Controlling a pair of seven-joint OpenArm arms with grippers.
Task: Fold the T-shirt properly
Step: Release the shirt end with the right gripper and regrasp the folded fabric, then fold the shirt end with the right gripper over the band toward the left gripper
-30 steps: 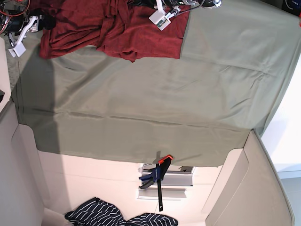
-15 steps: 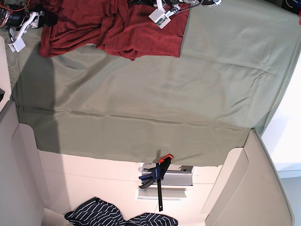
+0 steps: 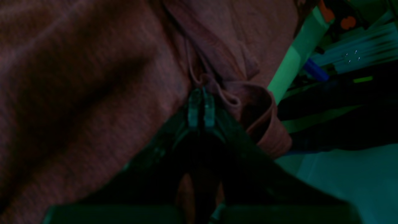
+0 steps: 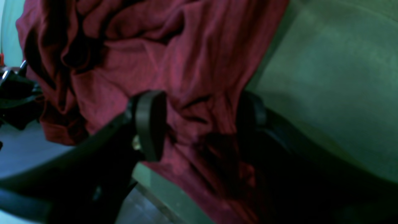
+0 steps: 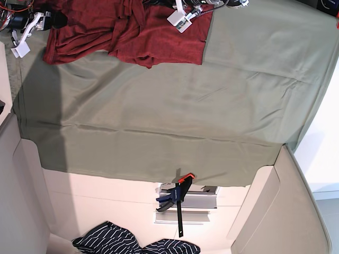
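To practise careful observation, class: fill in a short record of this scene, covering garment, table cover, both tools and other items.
garment: red T-shirt, crumpled, not yet folded
table cover: green cloth, wrinkled
left tool: shut on a T-shirt fold
right tool: open over the T-shirt's edge
other items: clamp; striped garment

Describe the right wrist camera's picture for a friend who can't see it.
A crumpled dark red T-shirt fills most of the picture, lying on a green tablecloth. The robot's right hand is open, its two dark fingers straddling a bunched part of the shirt near the tablecloth's edge.
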